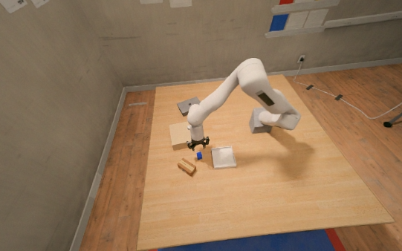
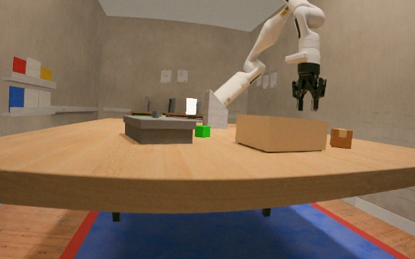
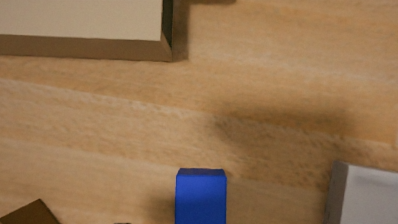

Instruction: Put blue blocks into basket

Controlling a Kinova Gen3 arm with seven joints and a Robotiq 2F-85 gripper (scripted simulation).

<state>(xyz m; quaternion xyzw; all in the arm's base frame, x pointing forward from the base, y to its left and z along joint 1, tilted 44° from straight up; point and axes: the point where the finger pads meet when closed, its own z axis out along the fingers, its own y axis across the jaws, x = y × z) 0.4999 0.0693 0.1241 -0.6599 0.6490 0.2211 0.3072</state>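
Blue block (image 1: 199,155) (image 3: 201,197), top and wrist only, exterior seemingly blocked.

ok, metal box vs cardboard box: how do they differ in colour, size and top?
The metal box is dark grey; the cardboard box is brown. The metal box is the larger; the cardboard box is smaller. The metal box has a lid with a knob; the cardboard box has a pale tape strip on top. Both sit on the table.
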